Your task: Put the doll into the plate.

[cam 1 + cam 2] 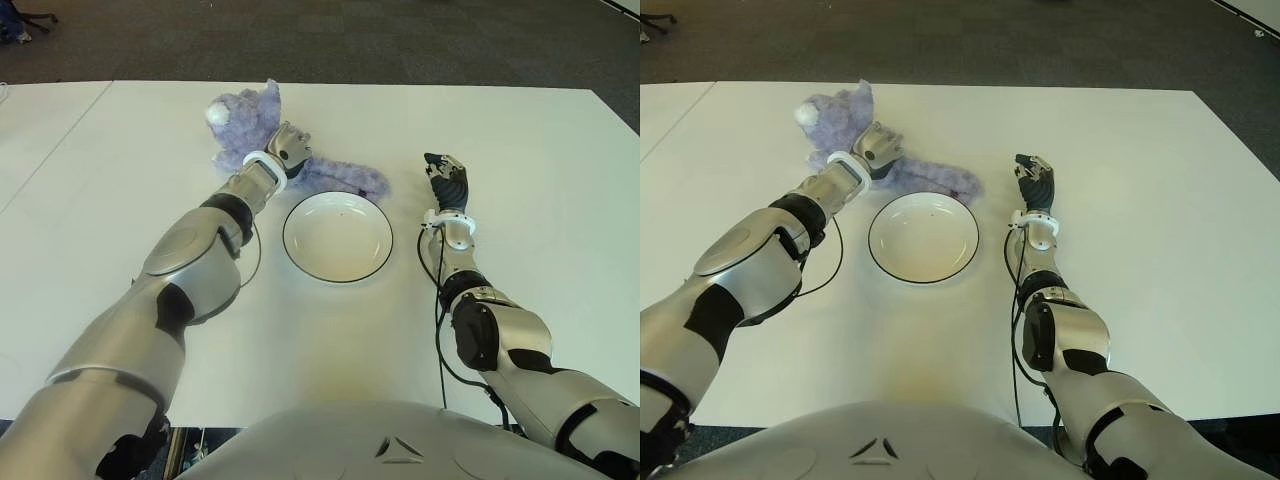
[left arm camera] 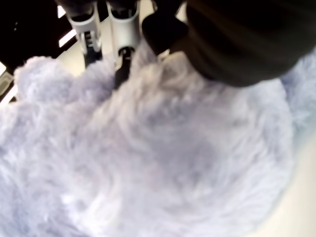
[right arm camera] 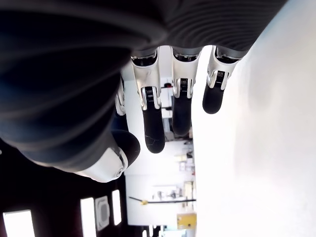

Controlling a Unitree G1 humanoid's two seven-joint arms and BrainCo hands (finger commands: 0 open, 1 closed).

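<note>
Left hand point(image 1: 288, 148) presses into the doll point(image 1: 245, 125), fingers sunk in fur, grip unconfirmed; plate point(image 1: 337, 237) lies at its five o'clock. Right hand point(image 1: 447, 180) is open, empty.

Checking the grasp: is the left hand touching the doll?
Touching. Left wrist view shows the left hand's fingers pressed into the doll's fur.
</note>
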